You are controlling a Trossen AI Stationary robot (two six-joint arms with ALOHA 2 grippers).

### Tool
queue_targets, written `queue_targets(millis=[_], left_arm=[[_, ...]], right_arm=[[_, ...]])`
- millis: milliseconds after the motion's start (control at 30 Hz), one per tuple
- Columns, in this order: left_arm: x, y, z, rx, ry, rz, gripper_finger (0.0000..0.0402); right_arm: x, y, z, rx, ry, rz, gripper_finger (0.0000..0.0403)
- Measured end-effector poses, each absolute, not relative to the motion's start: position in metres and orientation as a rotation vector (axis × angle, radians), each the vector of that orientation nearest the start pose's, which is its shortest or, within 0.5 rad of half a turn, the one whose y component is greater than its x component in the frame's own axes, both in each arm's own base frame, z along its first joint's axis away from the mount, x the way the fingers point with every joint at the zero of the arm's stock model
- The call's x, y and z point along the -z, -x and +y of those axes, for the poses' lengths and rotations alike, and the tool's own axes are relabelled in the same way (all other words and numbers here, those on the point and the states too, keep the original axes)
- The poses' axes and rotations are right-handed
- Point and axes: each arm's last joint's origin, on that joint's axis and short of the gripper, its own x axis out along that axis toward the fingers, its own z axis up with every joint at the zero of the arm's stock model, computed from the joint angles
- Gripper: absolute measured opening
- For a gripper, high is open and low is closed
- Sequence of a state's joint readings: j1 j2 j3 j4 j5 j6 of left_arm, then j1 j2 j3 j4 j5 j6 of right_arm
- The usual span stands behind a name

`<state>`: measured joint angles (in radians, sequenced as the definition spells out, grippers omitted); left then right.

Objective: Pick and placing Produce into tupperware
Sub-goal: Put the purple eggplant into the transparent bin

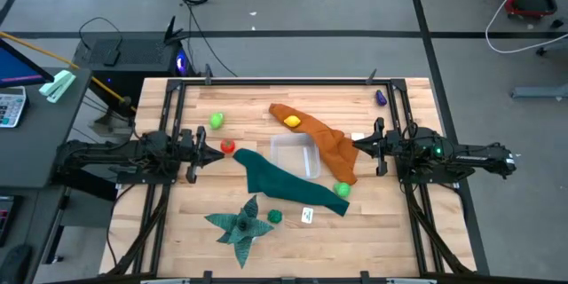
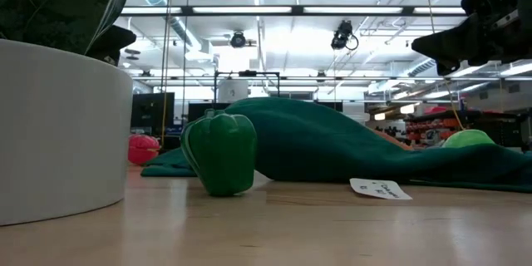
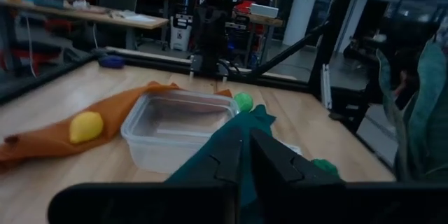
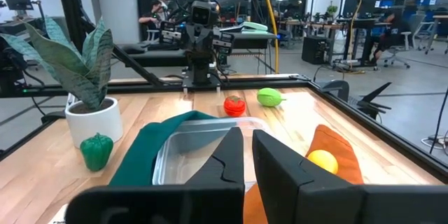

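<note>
Tupperware (image 1: 295, 154) sits empty between cloths; both grippers (image 1: 197, 148) (image 1: 366, 145) clenched, holding nothing.

Robotics lab, wooden table (image 1: 177, 222), workbenches (image 4: 364, 24), ceiling strip lights (image 2: 274, 10)

The 2 dark arms lie low and stretched toward each other from opposite sides of the table. The left gripper (image 1: 202, 148) points toward the middle, and its jaws are closed together with nothing between them. The right gripper (image 1: 362, 145) also points inward, facing the left one; its jaws are nearly together and hold nothing.
</note>
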<state>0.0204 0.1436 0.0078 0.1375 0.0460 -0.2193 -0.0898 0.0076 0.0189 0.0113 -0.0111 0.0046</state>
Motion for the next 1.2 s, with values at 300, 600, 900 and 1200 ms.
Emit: queue_targets(millis=[300,600,900,1200], left_arm=[[-0.1677,-0.1063,0.0023,-0.026,0.394,-0.007,0.0013],[-0.1682,-0.1061,0.0048,-0.106,0.565,-0.038,0.002],[-0.1685,-0.1061,0.0049,-0.107,0.599,-0.043,0.001],[-0.1695,-0.1061,0.0048,-0.101,0.713,-0.059,0.0024]], right_arm=[[-0.1708,-0.0966,-0.0083,0.074,-0.004,-0.026,0.0],[-0.174,-0.0965,-0.0082,0.07,-0.096,-0.065,0.0],[-0.1732,-0.0966,-0.0081,0.065,-0.163,-0.059,0.0],[-0.1733,-0.0966,-0.0079,0.044,-0.625,-0.072,0.0]])
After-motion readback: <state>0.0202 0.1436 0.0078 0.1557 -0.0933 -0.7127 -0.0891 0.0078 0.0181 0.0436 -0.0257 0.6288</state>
